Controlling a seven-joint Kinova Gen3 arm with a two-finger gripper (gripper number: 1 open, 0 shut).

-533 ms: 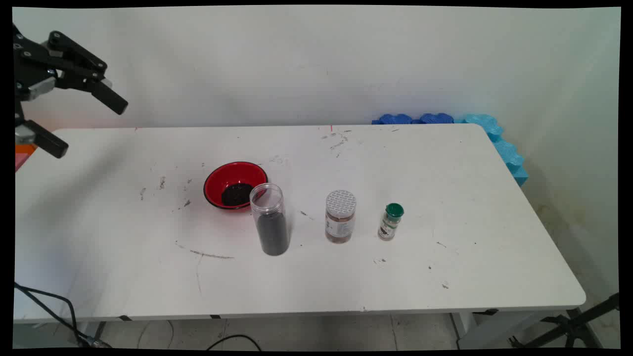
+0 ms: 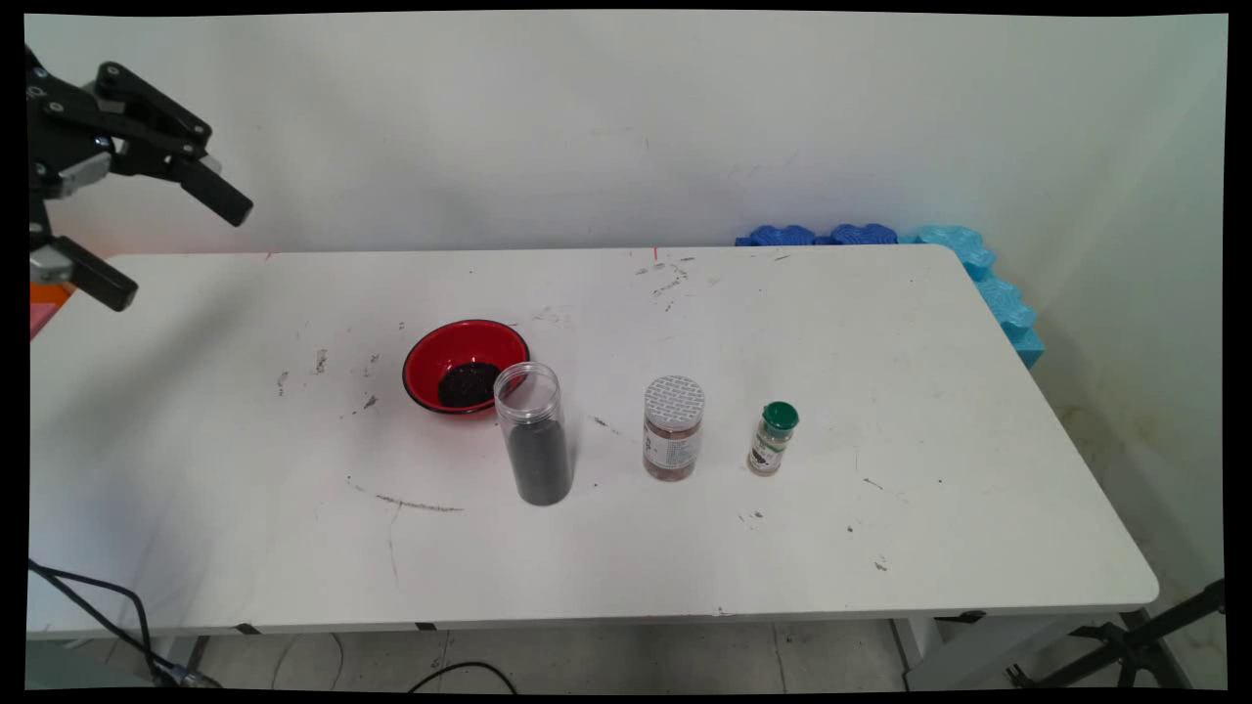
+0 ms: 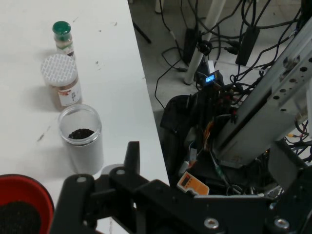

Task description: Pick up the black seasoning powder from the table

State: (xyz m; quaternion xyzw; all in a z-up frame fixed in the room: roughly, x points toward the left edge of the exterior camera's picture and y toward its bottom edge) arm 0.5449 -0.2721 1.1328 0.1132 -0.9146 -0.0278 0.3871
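My black gripper (image 2: 168, 244) hangs open and empty above the table's far left corner, well away from everything on it. A red bowl (image 2: 466, 364) with dark grains in its bottom sits left of the table's middle. Right in front of it stands a tall clear jar (image 2: 534, 433) without a lid, filled with dark grains. Further right stand a jar with a white lid and brown contents (image 2: 673, 427) and a small spice bottle with a green cap (image 2: 774, 438). The hand view shows the bowl (image 3: 22, 209), clear jar (image 3: 82, 139), white-lidded jar (image 3: 61, 80) and green-capped bottle (image 3: 63, 36) in a row.
Blue foam pieces (image 2: 978, 269) line the white table's (image 2: 880, 548) far right corner. Black cables (image 2: 108, 606) hang at the near left. In the hand view, a metal rail (image 3: 273, 102) and tangled wiring (image 3: 209, 112) lie beyond the table's edge.
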